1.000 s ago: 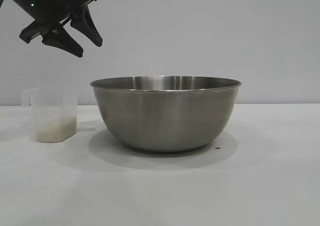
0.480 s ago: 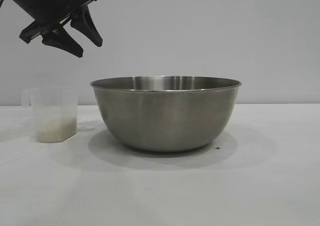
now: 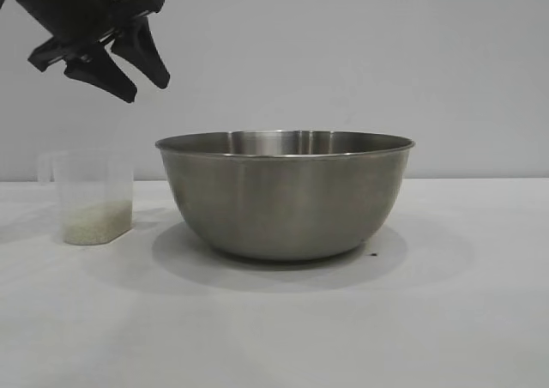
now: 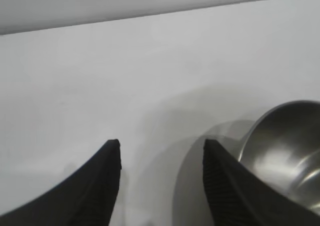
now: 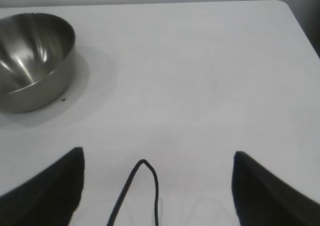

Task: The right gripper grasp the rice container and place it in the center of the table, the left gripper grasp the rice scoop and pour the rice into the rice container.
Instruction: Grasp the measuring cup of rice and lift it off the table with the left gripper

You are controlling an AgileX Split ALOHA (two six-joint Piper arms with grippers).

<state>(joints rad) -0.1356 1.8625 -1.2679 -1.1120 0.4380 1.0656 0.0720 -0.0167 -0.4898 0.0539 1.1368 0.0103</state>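
On the white table (image 3: 480,319) my steel rice container (image 3: 285,195) already sits centred, so I judge the scoop step is in hand. The rice scoop (image 3: 93,197) stands upright just left of it, rice (image 3: 96,221) inside. My left gripper (image 3: 129,69) hovers above it, half-open and empty; next I must descend onto the scoop. My right gripper (image 5: 157,186) is parked wide, well clear.

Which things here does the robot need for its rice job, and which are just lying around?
Needed:
- rice container, in the middle of the table
- rice scoop, beside it
- rice, inside the scoop
- left gripper, open, above the scoop
- right gripper, open, away from the bowl

Just lying about:
- small dark speck by the bowl
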